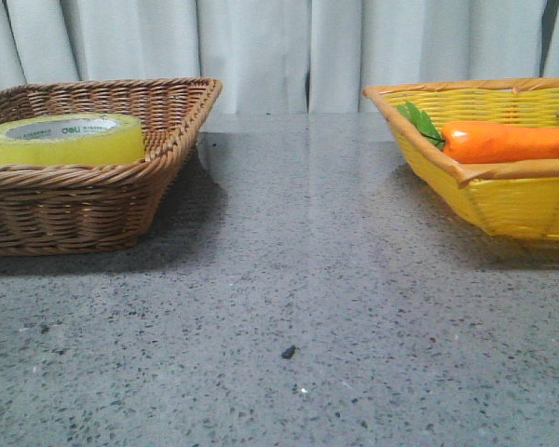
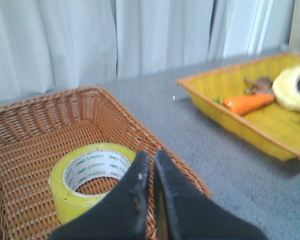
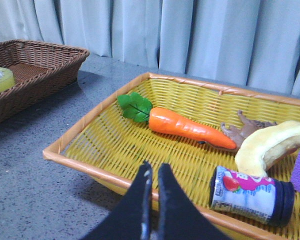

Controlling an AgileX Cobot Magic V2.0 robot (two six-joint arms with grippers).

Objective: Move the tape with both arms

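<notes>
tape (image 1: 63,140): was bright yellow, white core, green print
left basket (image 1: 168,140): was brown wicker
right basket (image 1: 503,200): was yellow, orange rim
carrot (image 1: 508,142): was orange, green leaves
table (image 1: 298,307): was speckled grey

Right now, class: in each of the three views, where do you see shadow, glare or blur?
Front view: brown basket casts a soft shadow on the table, which shows pale glare. Left wrist view: left gripper and yellow basket are blurred. Right wrist view: right gripper is soft-edged; carrot is sharp.
</notes>
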